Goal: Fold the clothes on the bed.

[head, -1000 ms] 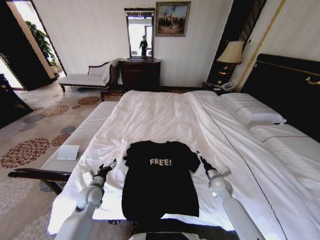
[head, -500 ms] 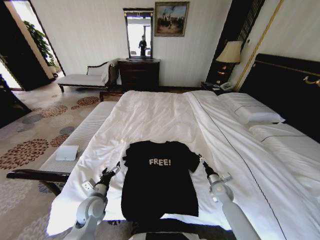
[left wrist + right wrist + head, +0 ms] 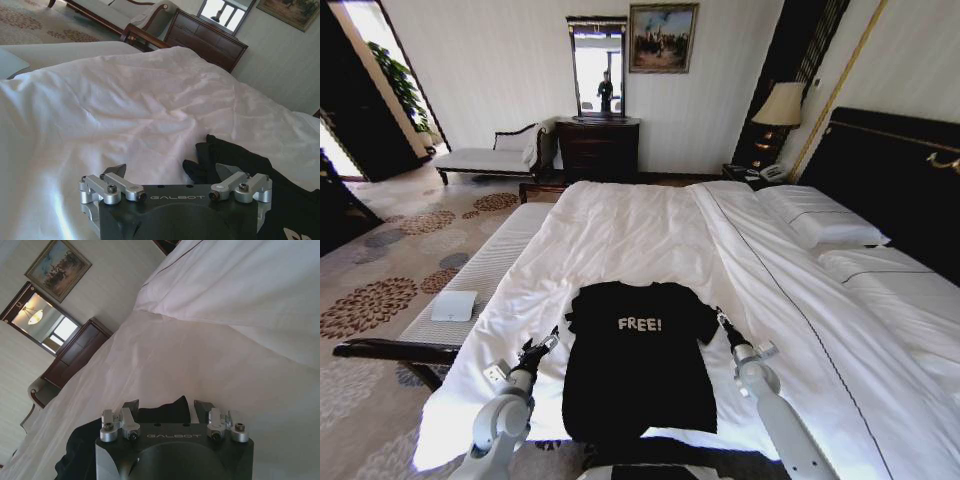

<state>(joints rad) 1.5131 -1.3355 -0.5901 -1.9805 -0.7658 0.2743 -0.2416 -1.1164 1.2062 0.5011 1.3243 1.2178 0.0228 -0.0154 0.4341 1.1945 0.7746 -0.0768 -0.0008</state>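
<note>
On the near end of the bed (image 3: 640, 225), a black T-shirt (image 3: 640, 365) lies flat on the white sheet, its white "FREE!" lettering facing up and its hem toward the robot. The two grippers flank it — the left gripper (image 3: 544, 342) just beside the shirt's left sleeve, the right gripper (image 3: 722, 321) at the right sleeve. From the left wrist, the fingers (image 3: 115, 170) stand wide apart over the bare sheet, with the sleeve's bunched edge (image 3: 210, 157) near the inner one. From the right wrist, the right gripper (image 3: 166, 407) is only partly open, and the tip of the black sleeve (image 3: 167, 412) sits between its fingers — not pinched. A white bench (image 3: 480, 275) runs along the bed's left side.
</note>
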